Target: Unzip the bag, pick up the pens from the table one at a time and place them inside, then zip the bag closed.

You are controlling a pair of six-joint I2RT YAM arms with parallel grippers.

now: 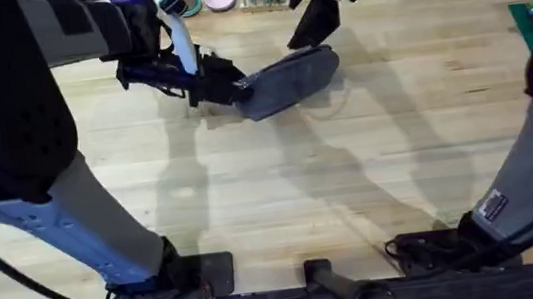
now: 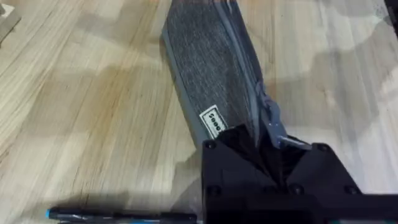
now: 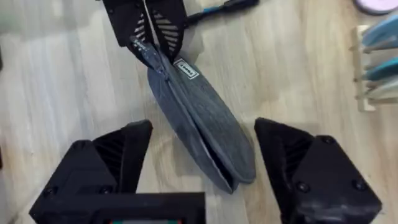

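Overhead: left gripper [image 1: 240, 89] hides the bag's [image 1: 291, 78] end.
Its jaws pinch that end; right gripper [image 3: 202, 168] spread wide, straddling the far end untouched.

Bare tabletop [image 1: 351, 180] is lying open in front of the bag [image 1: 289, 78], while the left gripper [image 1: 229, 88] is blocking its near end, the right gripper [image 1: 317, 18] is crowding its far end, and the pen [image 2: 118, 216] is lying just beside.
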